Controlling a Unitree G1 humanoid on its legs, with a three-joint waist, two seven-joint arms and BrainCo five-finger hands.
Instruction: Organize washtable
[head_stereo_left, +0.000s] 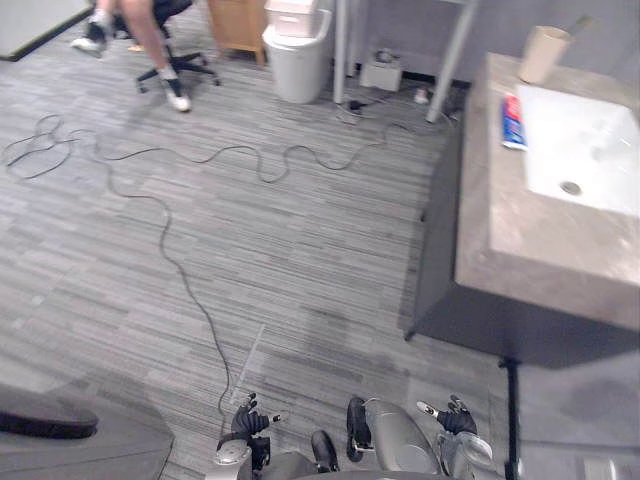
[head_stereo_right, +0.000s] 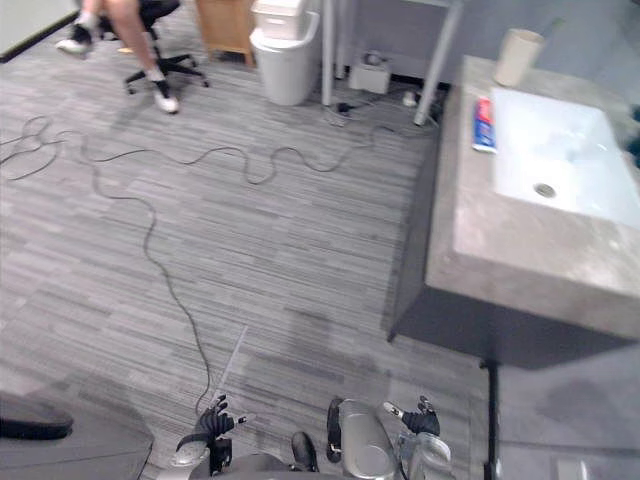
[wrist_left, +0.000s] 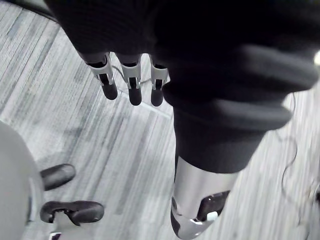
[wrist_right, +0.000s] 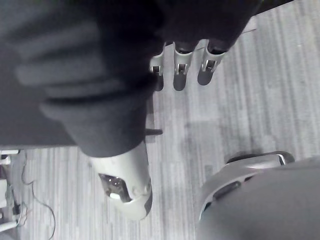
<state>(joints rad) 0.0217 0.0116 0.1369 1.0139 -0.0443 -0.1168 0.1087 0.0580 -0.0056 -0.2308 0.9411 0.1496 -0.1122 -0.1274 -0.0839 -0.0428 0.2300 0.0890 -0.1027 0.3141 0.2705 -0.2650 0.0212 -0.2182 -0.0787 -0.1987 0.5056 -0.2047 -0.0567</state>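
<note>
The grey stone washtable (head_stereo_left: 500, 232) stands at the right, with a white sink (head_stereo_left: 585, 150) set into its top. A red-and-blue toothpaste tube (head_stereo_left: 513, 122) lies flat on the counter beside the sink's left rim. A beige cup (head_stereo_left: 543, 54) stands upright at the far corner. My left hand (head_stereo_left: 248, 420) and right hand (head_stereo_left: 455, 418) hang low over the floor, well short of the washtable. Both are open and hold nothing; their fingers (wrist_left: 132, 82) (wrist_right: 180, 67) point forward over the grey planks.
A white bin (head_stereo_left: 298, 55) and a wooden cabinet (head_stereo_left: 238, 22) stand at the back, by two metal table legs (head_stereo_left: 450, 60). A person sits on an office chair (head_stereo_left: 170, 62) at the far left. A long cable (head_stereo_left: 170, 250) snakes across the floor.
</note>
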